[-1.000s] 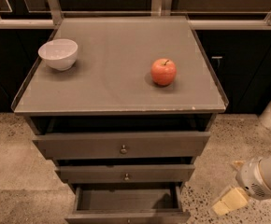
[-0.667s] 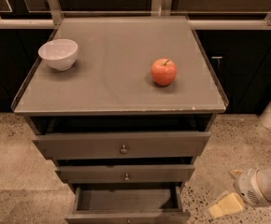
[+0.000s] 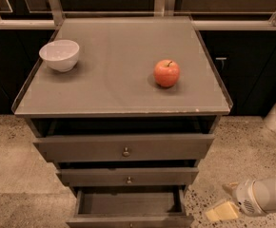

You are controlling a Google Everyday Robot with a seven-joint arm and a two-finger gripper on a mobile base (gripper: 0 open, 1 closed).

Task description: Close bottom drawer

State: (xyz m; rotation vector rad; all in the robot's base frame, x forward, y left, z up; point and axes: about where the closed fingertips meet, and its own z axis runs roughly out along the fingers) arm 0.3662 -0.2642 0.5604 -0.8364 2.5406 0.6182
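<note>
Fingers (image 3: 221, 212), pale yellow, stand apart on the white gripper (image 3: 218, 202), low right beside the open narrow grey-brown bottom drawer (image 3: 128, 220), pointing steeply down

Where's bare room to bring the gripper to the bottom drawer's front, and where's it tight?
Free: the floor between the cabinet's right side and the gripper, low right, jaws apart. The bottom drawer stands pulled out, bare inside. Tight: under the middle drawer's front. On top, bare between bowl and apple.

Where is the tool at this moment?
The tool is at the lower right of the camera view, over the floor, right of the pulled-out bottom drawer, not touching it.
</note>
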